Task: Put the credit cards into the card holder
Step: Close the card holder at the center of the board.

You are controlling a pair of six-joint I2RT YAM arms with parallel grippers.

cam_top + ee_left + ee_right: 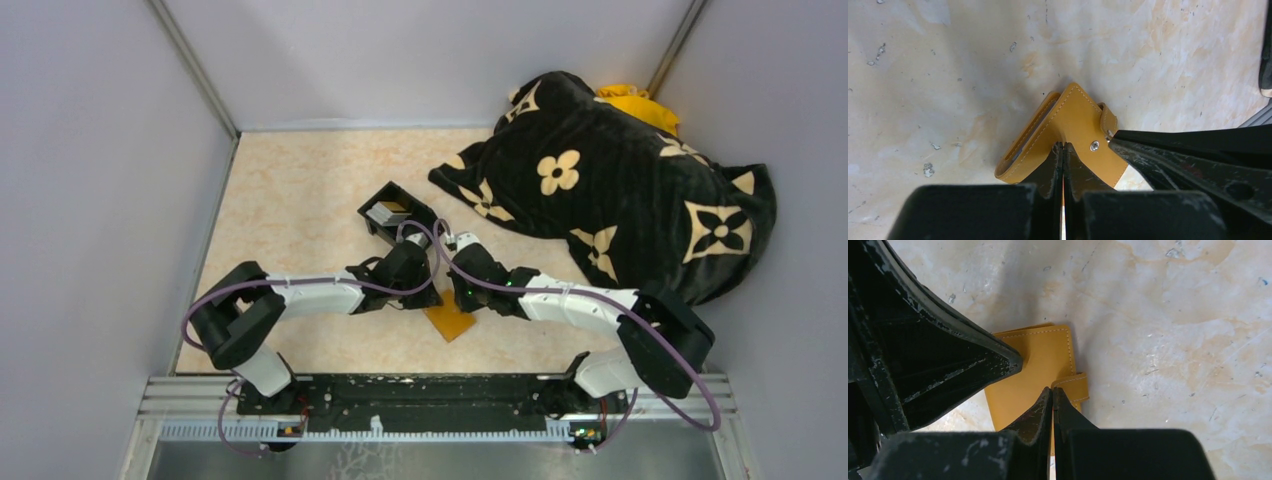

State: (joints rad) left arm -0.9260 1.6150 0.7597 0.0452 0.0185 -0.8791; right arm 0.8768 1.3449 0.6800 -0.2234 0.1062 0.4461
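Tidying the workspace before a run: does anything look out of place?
Yes: a black blanket with cream flowers lies heaped at the far right corner of the beige table, partly covering a yellow thing. It looks unrelated.

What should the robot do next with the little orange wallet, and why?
Probably pull its two hands gently apart to open it. The card holder is folded shut, the left hand rests shut on its cover, the right hand looks pinched on its strap, and the credit cards lie in the black box, so no pocket is reachable yet.
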